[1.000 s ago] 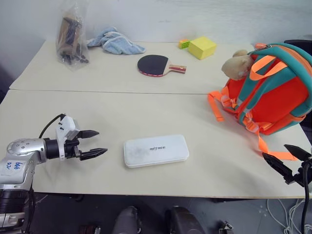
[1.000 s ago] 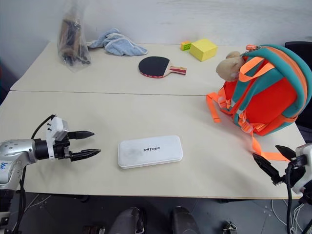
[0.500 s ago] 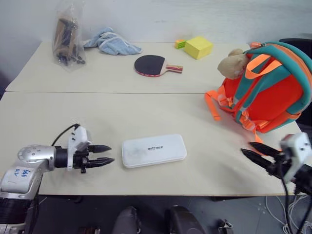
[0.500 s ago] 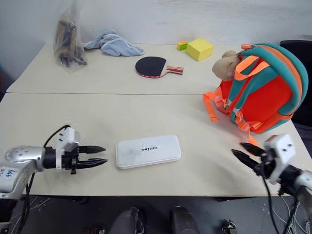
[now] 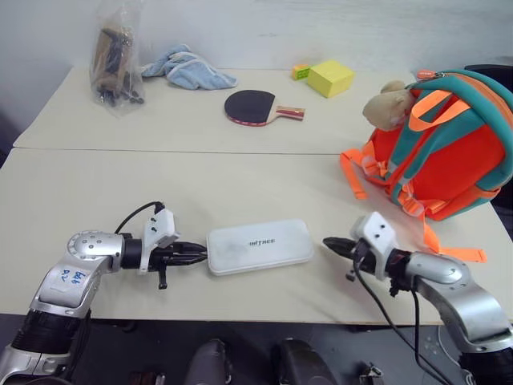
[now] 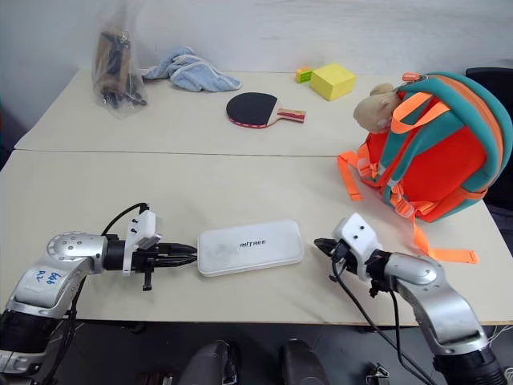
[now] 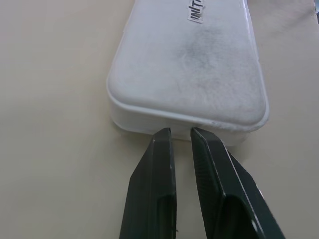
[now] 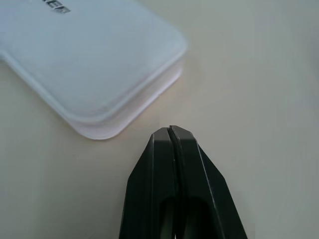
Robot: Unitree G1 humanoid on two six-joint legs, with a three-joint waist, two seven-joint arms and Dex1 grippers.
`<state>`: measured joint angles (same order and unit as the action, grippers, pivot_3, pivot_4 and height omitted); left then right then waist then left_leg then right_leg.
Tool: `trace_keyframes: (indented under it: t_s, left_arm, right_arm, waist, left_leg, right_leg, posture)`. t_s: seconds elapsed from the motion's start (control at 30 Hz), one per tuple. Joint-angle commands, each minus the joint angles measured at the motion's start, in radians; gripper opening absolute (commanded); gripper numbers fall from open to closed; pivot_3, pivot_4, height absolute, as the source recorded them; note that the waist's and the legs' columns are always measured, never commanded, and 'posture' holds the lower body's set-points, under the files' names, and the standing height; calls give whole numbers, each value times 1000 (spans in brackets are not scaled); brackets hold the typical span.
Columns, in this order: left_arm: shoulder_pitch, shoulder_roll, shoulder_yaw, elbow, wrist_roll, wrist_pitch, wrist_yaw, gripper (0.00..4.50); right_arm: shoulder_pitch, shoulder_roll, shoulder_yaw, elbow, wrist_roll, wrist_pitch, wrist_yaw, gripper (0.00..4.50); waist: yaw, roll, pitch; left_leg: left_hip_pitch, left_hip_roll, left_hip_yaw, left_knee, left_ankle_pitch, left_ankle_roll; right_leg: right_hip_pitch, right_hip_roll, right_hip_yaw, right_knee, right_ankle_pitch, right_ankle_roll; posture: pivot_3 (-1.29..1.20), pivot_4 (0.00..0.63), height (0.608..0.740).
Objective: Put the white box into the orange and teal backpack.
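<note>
**Both arms close in on the box, fingers drawn together**

The orange and teal backpack (image 5: 449, 148) stands on the right-hand side of the table (image 5: 200, 184), a tan plush toy (image 5: 386, 106) on its upper left corner, its straps trailing onto the tabletop. Nothing about it has changed; from where I stand I cannot see an opening.

The white box (image 5: 259, 246) lies flat on the near part of the table, well apart from the backpack, lettering up. It sits as it did a second ago.

What has changed is the arms. A second ago they were out wide with fingers spread; now both have swung inward, the right one much the farther. The left gripper (image 5: 195, 256) points along the tabletop at the box's left short end, tips at or just touching its edge, the two fingers nearly together with a thin gap. The right gripper (image 5: 332, 245) points at the opposite end from a little way off, fingers pressed fully together. Neither has hold of anything.

I read this as a squeeze from both ends, closed fingers serving as pushers rather than pinchers. The lift has not begun, and the right side has yet to make contact.

Both forearms lie low and almost level, angled toward each other across the box.
</note>
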<state>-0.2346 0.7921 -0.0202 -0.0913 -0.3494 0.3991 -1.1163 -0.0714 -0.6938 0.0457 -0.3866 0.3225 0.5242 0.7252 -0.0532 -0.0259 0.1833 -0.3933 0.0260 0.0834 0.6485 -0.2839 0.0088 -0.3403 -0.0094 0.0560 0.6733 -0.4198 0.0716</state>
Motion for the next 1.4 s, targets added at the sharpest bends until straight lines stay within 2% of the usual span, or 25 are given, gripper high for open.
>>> trace_keyframes:
  t_s: [0.03,0.4,0.67,0.77,0.83,1.1,1.23,1.4]
  left_arm:
    - [-25,-9,-9,15,13,-38,-8,641]
    - [-155,-90,-41,185,67,-97,6,641]
    - [-198,-65,-34,276,79,-96,-38,641]
    - [-203,-36,-22,309,74,-73,-60,1263]
    - [-204,-30,-12,311,51,-28,-70,1856]
    - [-288,43,-16,353,-161,623,-148,4406]
    - [-294,56,-64,340,-187,759,-152,4460]
    - [-318,-7,-126,344,-191,912,-78,4460]
  right_arm:
    - [-3,9,18,-31,-5,2,3,8]
    - [84,2,-10,-105,24,24,6,8]
    - [76,-38,-61,-65,26,12,38,8]
    - [56,-48,-76,-25,18,-9,46,0]
    - [31,-34,-69,-8,17,-8,40,0]
    - [-24,-10,-2,33,-17,-34,51,0]
    - [-51,-6,10,70,-34,-56,57,0]
    - [-75,14,28,95,-55,-74,50,0]
  waist:
    - [0,0,0]
    - [7,0,0]
    - [1,0,0]
    - [0,0,0]
    - [-2,0,0]
    - [-2,0,0]
    - [-3,0,0]
    - [0,1,-1]
  left_leg:
    - [0,0,0,0,0,0]
    - [0,0,-1,3,0,0]
    - [0,0,0,2,0,0]
    - [0,0,0,2,0,0]
    - [0,0,-1,2,0,0]
    - [0,0,-1,3,0,0]
    - [0,0,-1,3,0,0]
    - [1,0,-1,3,0,-1]
  right_leg:
    - [0,0,0,0,0,0]
    - [1,0,-1,2,0,0]
    - [0,0,-1,2,0,0]
    - [0,0,-1,2,0,0]
    - [0,0,-1,2,0,0]
    - [0,0,-1,5,0,0]
    - [0,0,-1,5,0,0]
    - [1,-1,-1,5,0,0]
  posture:
    - [0,150,740]
    - [0,150,740]
    - [0,150,740]
    - [0,150,740]
    - [0,150,740]
    - [0,150,740]
    - [0,150,740]
    - [0,150,740]
